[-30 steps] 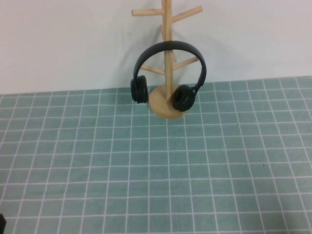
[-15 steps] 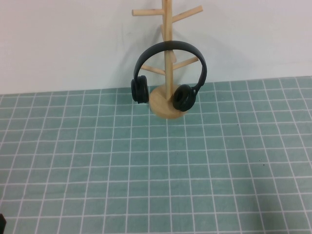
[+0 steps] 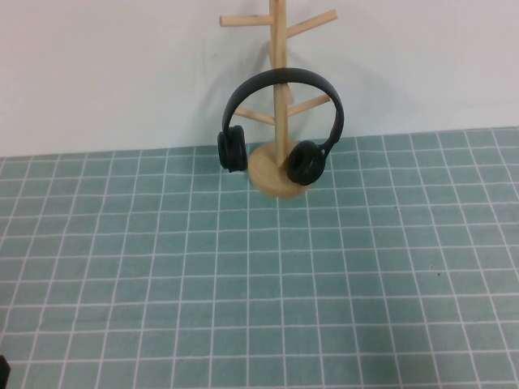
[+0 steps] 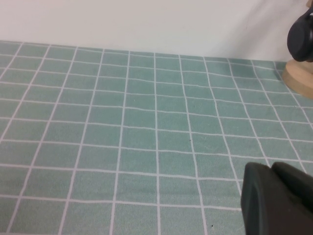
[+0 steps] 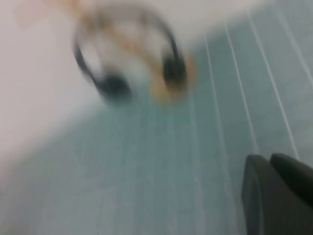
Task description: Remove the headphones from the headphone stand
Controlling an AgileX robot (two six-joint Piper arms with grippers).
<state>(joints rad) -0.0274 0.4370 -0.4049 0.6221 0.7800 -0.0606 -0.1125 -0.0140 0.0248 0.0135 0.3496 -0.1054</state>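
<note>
Clearly nothing is grasped yet: the headphones (image 3: 281,121) hang by their headband on the headphone stand (image 3: 277,105) at the mat's (image 3: 259,284) far edge. The right gripper (image 5: 279,196), jaws together, is well short of them; the left gripper (image 4: 274,196) sits parked, fingers unreadable. It should spread its jaws, approach the headband, then lift clear of the pegs.

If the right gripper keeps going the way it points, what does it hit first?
Probably the headphones hanging on the headphone stand; only open mat lies between. The right gripper is shut, well short of them. Depth is unclear. The left gripper is parked over the mat.
</note>
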